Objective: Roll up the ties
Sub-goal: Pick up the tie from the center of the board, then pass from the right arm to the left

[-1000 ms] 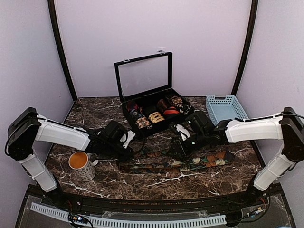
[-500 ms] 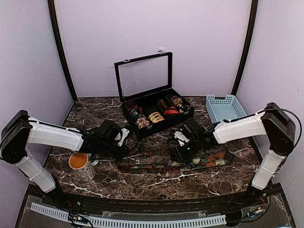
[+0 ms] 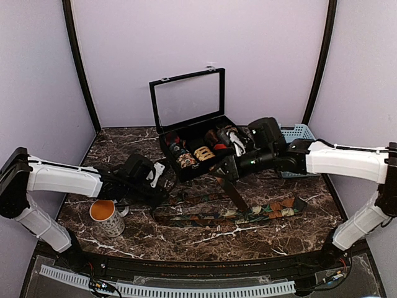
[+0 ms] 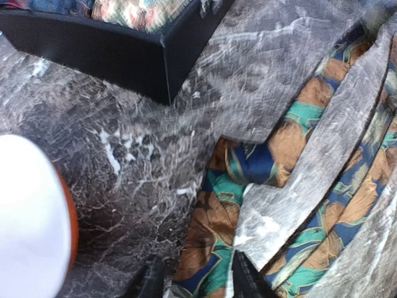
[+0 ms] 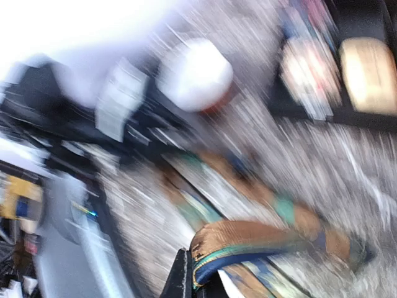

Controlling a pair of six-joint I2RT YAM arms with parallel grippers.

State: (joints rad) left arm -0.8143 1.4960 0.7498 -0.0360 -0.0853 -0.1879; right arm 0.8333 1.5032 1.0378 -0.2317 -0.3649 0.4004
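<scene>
One long tie [image 3: 248,214], patterned in green, brown and orange, lies across the marble table in front of the arms. My right gripper [image 3: 224,169] hangs in the air by the black box, shut on a fold of this tie [image 5: 260,239], and a strip of it slopes down to the table. In the blurred right wrist view the fold is pinched at the gripper [image 5: 197,282]. My left gripper [image 3: 161,181] is low at the tie's left end. Its jaws [image 4: 195,285] stand apart astride the tie [image 4: 223,236], which lies flat between them.
An open black box [image 3: 186,175] with several fabric coils inside stands behind the tie, its lid upright; its corner [image 4: 111,56] also shows in the left wrist view. A blue basket [image 3: 299,131] is at the back right. A mug [image 3: 105,215] sits near the left arm.
My right gripper closed on the tie and lifted it up and back toward the box. My left gripper opened at the tie's left end.
</scene>
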